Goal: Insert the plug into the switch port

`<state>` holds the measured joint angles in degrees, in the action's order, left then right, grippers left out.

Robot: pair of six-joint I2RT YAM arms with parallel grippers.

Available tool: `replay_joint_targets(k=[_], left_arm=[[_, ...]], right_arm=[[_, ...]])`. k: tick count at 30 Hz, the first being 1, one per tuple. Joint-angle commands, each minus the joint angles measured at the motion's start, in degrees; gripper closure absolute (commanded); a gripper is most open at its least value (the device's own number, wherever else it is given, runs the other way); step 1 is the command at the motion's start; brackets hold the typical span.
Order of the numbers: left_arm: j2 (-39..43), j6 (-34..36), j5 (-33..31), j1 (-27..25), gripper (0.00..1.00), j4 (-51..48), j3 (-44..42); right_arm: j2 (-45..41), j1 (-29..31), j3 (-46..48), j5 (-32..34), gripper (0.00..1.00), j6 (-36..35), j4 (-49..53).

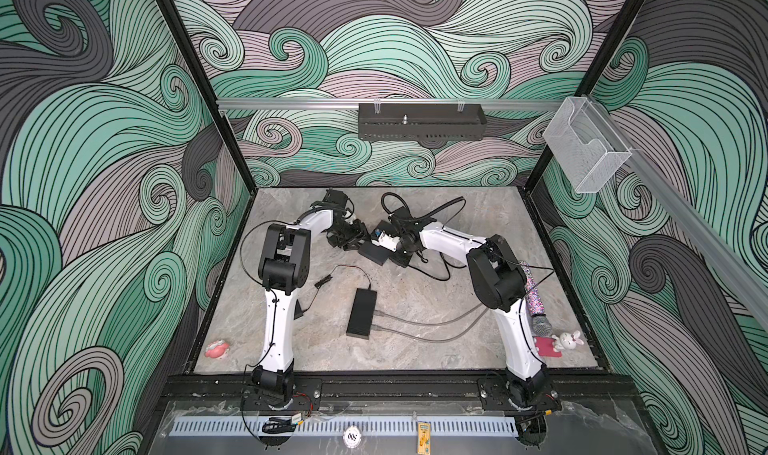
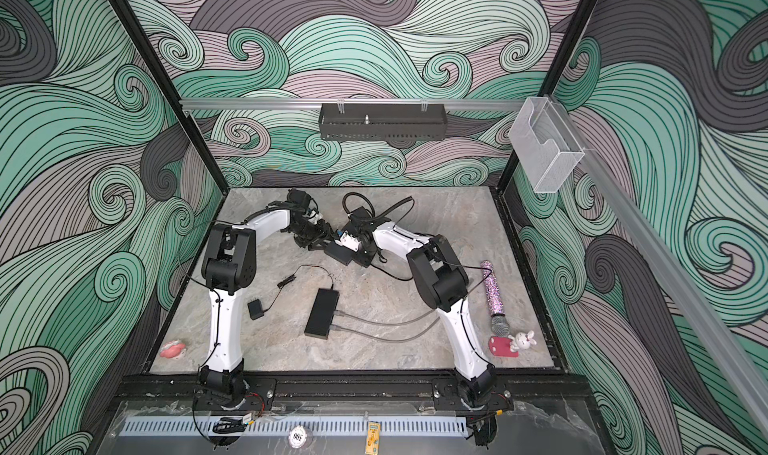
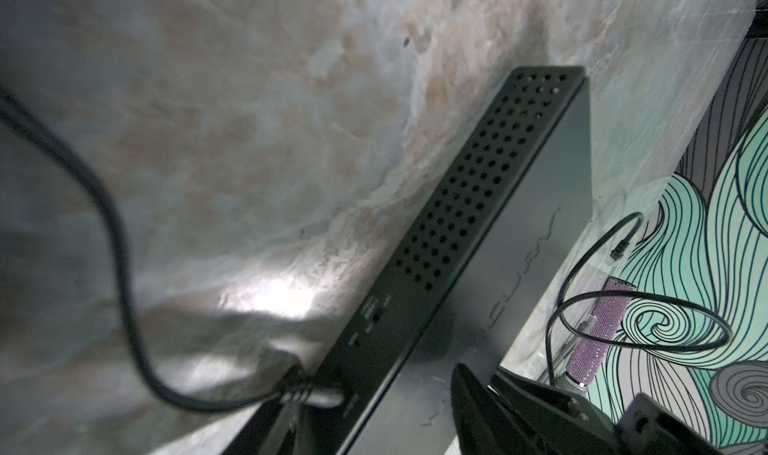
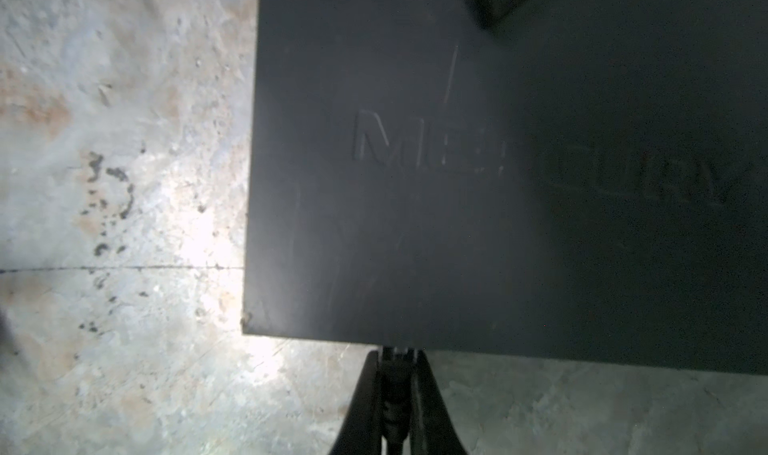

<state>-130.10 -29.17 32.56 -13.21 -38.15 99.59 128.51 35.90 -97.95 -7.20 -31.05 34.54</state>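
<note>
Finds the switch (image 1: 372, 252) far-centre on the surface (image 1: 436, 307), between both claws. Pinches the black plug (image 4: 397, 374) in the narrow right claw (image 4: 397, 351), tip touching the switch's long edge, long axis lying in line with the reach. Cannot see the switch port under that rim, nor the plug's depth. Puts the right arm nearer the port side. Calls, seemingly, for a straight push toward the left claw (image 1: 358, 241), partly spread at the opposite side, contact unclear. Leaves bare surface behind, flatter box (image 1: 361, 313) well apart toward the front.
</note>
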Motion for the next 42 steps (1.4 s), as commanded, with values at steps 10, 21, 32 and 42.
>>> replay_joint_targets(k=[10, 21, 32, 42], left_arm=[[-2.1, 1.7, 3.9, -2.2, 0.43, -1.2, 1.8], [-1.9, 2.3, 4.0, -2.4, 0.43, -1.9, 2.1], [-1.8, 2.7, 4.2, -2.8, 0.43, -2.2, 2.4], [-1.4, 3.1, 4.3, -2.9, 0.43, -2.6, 2.5]], right_arm=[[-0.1, 3.1, 0.2, -4.0, 0.92, -3.9, -5.5], [-0.2, 3.3, -0.3, -2.2, 1.00, 7.8, -10.0], [-1.1, 6.0, 3.9, 2.0, 1.00, -0.7, -12.9], [-0.9, 5.0, 3.2, -0.6, 0.83, 3.2, -9.8]])
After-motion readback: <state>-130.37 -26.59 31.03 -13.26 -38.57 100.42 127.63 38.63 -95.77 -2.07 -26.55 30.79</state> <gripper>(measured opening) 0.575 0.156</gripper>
